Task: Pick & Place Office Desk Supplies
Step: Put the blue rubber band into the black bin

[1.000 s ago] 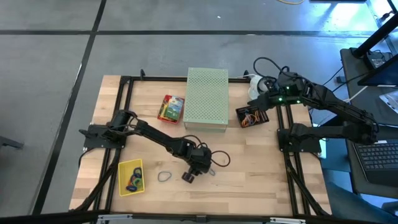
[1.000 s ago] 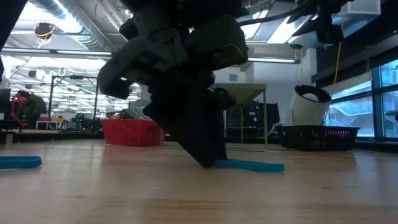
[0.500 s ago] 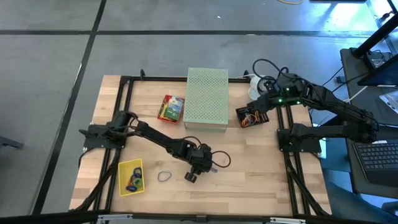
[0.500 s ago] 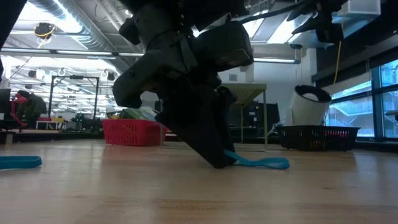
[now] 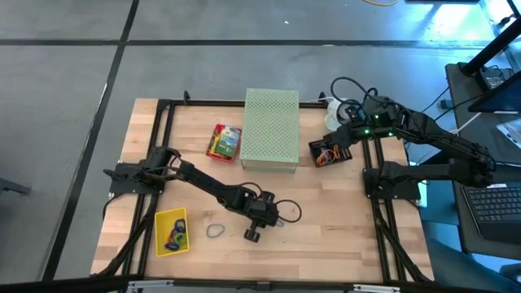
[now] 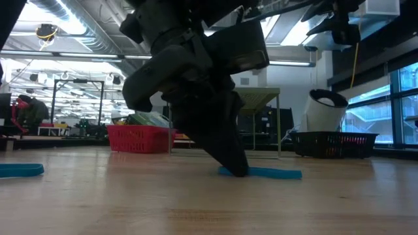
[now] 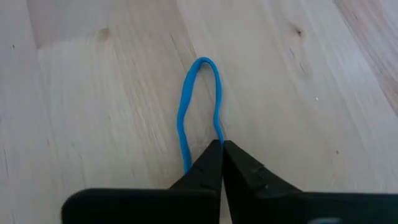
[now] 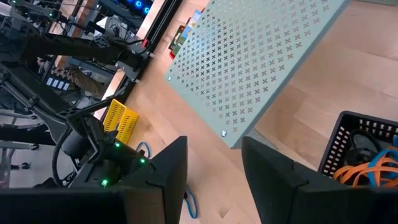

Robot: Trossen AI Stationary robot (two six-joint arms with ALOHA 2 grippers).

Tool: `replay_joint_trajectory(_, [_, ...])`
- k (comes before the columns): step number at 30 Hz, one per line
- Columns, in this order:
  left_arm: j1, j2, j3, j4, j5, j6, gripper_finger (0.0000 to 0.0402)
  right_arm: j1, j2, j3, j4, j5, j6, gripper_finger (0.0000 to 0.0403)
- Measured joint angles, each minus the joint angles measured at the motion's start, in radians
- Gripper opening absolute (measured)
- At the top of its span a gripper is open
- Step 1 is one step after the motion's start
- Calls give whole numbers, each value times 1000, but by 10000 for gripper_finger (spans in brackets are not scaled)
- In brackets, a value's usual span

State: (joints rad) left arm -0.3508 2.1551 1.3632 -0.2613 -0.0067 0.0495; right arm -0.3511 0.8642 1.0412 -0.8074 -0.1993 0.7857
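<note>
Wood tabletop (image 5: pixel 342 203), black frame round edges. L gripper (image 7: pixel 222 148) down at front-centre, jaws closed, pinching blue rubber-band loop (image 7: pixel 186 106) lying flat on wood. 2nd loop (image 5: pixel 215 231) near, towards yellow box (image 5: pixel 171 231) w/ bands inside. R gripper (image 8: pixel 214 152) parked above black basket (image 5: pixel 330 152) beside pale green perforated box (image 5: pixel 271 129), jaws apart, nothing held. Yellow-green card box (image 5: pixel 224 142) on other side of perforated box.
</note>
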Motion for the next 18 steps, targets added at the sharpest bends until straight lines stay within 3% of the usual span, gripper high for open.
replay_joint_trajectory(6, [11, -11, 0, -14, 11, -57, 2, 0, 0, 0, 0, -45, 11, 155])
replay_joint_trajectory(11, [11, -81, -3, -28, 4, -84, 2, 5, 0, 0, 0, -102, 11, 155])
replay_joint_trajectory(18, [32, -190, -6, -108, -13, -160, 2, 43, 0, 0, 2, -105, 11, 155])
